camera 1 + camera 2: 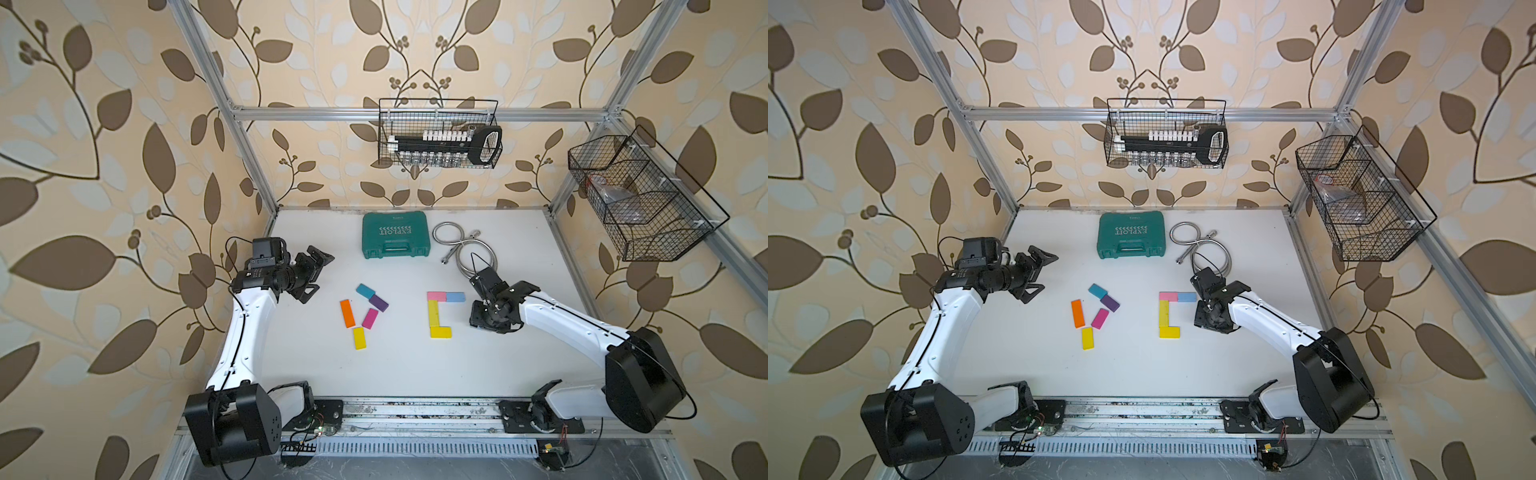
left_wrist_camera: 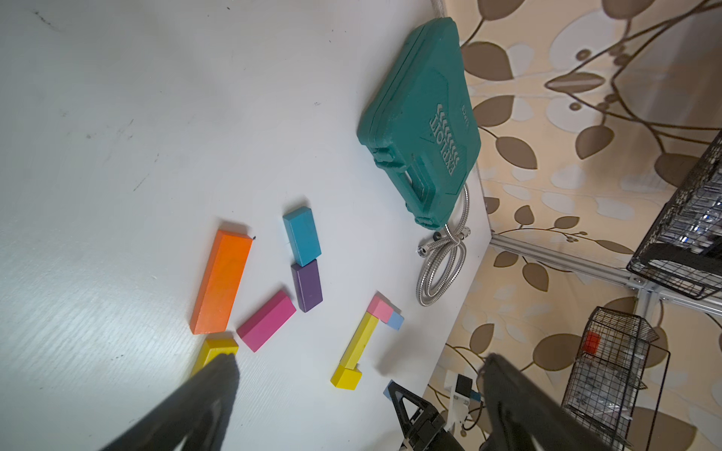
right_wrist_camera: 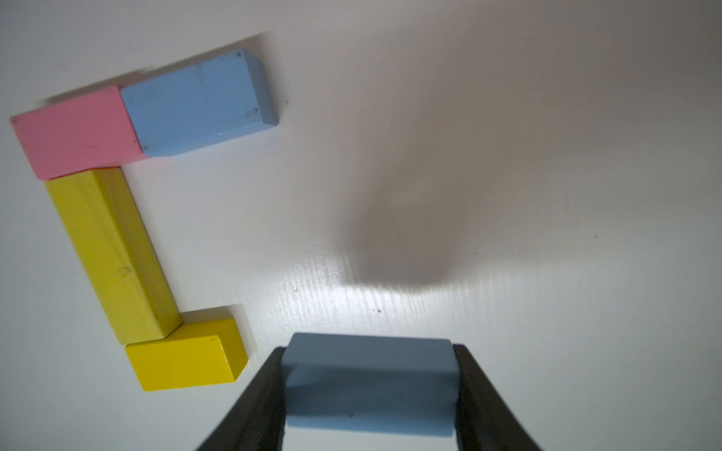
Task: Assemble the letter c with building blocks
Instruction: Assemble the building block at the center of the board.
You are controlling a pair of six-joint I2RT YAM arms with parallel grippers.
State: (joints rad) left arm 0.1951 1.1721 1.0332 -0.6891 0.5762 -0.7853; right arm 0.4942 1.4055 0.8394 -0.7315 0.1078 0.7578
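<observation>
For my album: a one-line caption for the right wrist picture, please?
Black fingers grip a light blue block near a nearly finished, colourful C.

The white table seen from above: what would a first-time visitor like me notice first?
Probably the bright half-built C right of centre: pink and light blue across the far side, yellow down the spine and along the near side. Just beside it, the right claw is shut on another light blue block. Five loose blocks lie scattered left of centre.

Bright diffuse light, soft shadows, warped edges.
</observation>
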